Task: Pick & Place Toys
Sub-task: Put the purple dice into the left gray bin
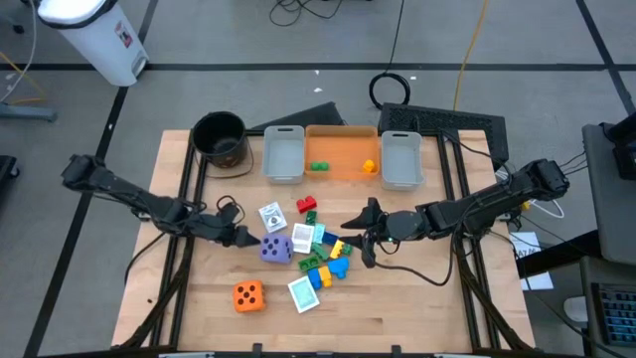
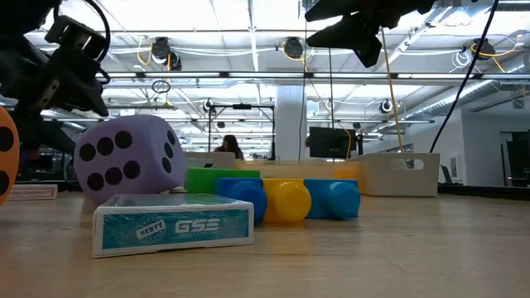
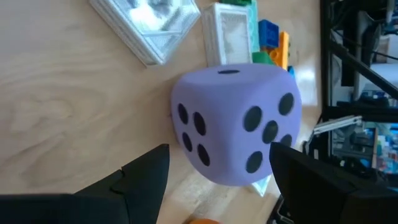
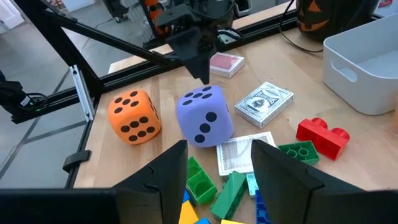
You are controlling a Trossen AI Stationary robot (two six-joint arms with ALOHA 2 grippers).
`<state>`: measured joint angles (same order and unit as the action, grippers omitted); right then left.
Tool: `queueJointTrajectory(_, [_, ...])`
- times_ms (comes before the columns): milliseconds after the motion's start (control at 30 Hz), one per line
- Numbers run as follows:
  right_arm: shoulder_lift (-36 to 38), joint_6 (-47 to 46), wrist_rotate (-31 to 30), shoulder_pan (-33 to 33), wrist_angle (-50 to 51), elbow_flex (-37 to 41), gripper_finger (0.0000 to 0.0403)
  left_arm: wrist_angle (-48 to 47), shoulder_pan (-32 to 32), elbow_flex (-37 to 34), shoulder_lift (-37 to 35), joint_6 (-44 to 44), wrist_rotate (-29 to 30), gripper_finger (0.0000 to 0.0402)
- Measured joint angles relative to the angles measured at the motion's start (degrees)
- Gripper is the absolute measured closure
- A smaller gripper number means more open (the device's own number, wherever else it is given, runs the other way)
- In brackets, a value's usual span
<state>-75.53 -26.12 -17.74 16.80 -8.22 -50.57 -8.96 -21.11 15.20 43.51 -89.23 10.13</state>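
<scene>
Looking down, the left tool (image 1: 245, 238) hangs spread beside the purple die (image 1: 276, 249) on the wooden tabletop (image 1: 417, 298); the right tool (image 1: 355, 231) hovers spread near the bricks (image 1: 323, 261). At table level, a teal card box (image 2: 174, 225) reads "GSE", with ceiling lights behind. Each wrist camera shows fingers apart, empty.

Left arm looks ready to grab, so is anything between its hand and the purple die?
Nothing visible. The left hand is open, the purple die just ahead of its fingertips; the card decks lie beyond it.
</scene>
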Motion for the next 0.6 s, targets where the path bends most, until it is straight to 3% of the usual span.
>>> queueJointTrajectory(600, [0.0,-0.19,0.85,-1.84,-0.12,0.0,0.0236,14.89,-0.41,0.0,12.66,1.93,0.48,0.0121])
